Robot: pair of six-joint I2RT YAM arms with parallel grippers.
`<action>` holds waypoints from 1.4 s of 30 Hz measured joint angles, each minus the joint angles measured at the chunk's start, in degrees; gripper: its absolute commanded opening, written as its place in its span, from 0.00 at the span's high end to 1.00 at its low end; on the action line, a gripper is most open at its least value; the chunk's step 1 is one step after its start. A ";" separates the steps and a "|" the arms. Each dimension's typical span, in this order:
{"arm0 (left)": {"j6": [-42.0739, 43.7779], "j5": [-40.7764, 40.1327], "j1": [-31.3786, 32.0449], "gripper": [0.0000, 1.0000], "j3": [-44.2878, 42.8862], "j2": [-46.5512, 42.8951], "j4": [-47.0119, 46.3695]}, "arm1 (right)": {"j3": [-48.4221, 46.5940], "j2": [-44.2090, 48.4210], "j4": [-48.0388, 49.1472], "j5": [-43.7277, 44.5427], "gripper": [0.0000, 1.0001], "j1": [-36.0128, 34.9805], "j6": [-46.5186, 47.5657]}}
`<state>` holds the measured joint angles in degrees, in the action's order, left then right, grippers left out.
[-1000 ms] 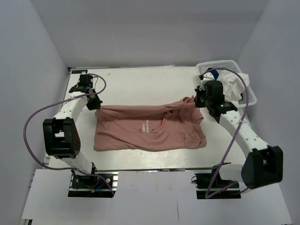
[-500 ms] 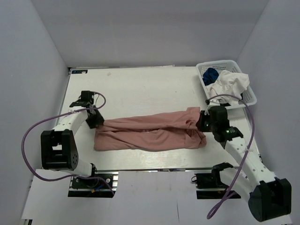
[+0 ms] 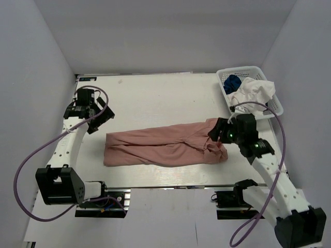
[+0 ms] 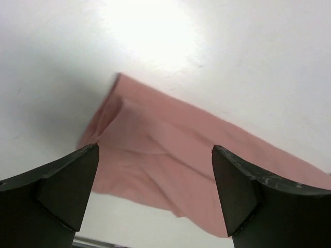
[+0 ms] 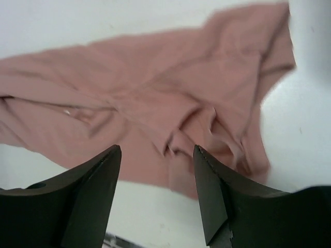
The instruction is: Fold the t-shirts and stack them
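The dusty-pink t-shirt (image 3: 165,147) lies folded into a long band across the near middle of the table. My left gripper (image 3: 101,121) hovers open just off its left end, apart from the cloth; the left wrist view shows the shirt (image 4: 170,150) below the wide-spread left gripper (image 4: 155,149). My right gripper (image 3: 213,135) stands open above the crumpled right end, with nothing between its fingers; the shirt (image 5: 155,93) fills the right wrist view behind that gripper (image 5: 157,148). A royal-blue t-shirt (image 3: 232,81) and a white t-shirt (image 3: 254,90) sit bunched in the basket.
The white mesh basket (image 3: 243,70) stands at the far right corner of the white table (image 3: 155,93). Grey walls close in on the left, back and right. Purple cables loop beside both arms.
Both grippers carried the shirt's far edge toward the near edge, folding it into a band, then let go and opened. The left gripper has lifted higher above the table.
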<state>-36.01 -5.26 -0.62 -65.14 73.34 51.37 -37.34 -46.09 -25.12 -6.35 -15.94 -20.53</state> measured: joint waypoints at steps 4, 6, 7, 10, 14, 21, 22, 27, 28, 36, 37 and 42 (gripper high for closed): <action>1.27 5.03 0.35 0.00 -0.74 3.43 -4.31 | -2.27 -9.27 8.20 -2.95 0.36 -0.48 -0.04; 1.60 7.26 0.83 0.00 -0.63 6.23 -6.21 | -2.34 -13.62 10.10 -3.82 0.36 -1.16 -0.07; 1.73 8.20 1.27 0.00 -0.22 7.65 -7.52 | -2.32 -15.41 10.49 -3.96 0.36 -1.51 -0.04; 1.99 10.58 2.89 0.00 1.99 11.13 -10.36 | -1.79 -19.23 11.41 -4.00 0.37 -2.64 -0.04; 2.16 12.35 5.16 0.00 6.84 14.03 -12.17 | 0.07 -20.06 11.82 -3.93 0.42 -4.13 -0.13; 2.08 10.29 6.73 0.00 15.52 14.05 -11.26 | 7.23 -16.83 11.30 -3.72 0.49 -6.03 -2.36; 1.90 10.29 6.75 0.00 16.41 14.01 -10.88 | 8.59 -15.82 10.95 -3.74 0.49 -6.29 -2.95; 0.70 9.09 6.86 0.00 18.08 11.89 -9.05 | 12.04 -11.17 4.74 -3.72 0.50 -7.34 -4.50; 0.48 8.63 6.86 0.00 18.12 11.39 -8.13 | 12.07 -9.64 2.91 -3.72 0.50 -7.45 -4.59; -0.48 5.09 6.86 0.00 12.59 4.76 -0.31 | 1.05 -6.05 -3.41 -1.88 0.46 -7.82 -3.04; -0.44 4.94 6.86 0.00 10.75 4.48 0.00 | -1.77 -8.28 -3.02 -1.07 0.46 -7.82 -2.58; -0.20 4.74 6.86 0.00 3.67 0.98 0.74 | -14.86 -24.22 -1.57 6.80 0.45 -7.76 -0.79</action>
<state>-36.21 -0.51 6.24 -61.47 74.32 52.12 -52.21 -70.30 -26.70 0.45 -23.70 -21.32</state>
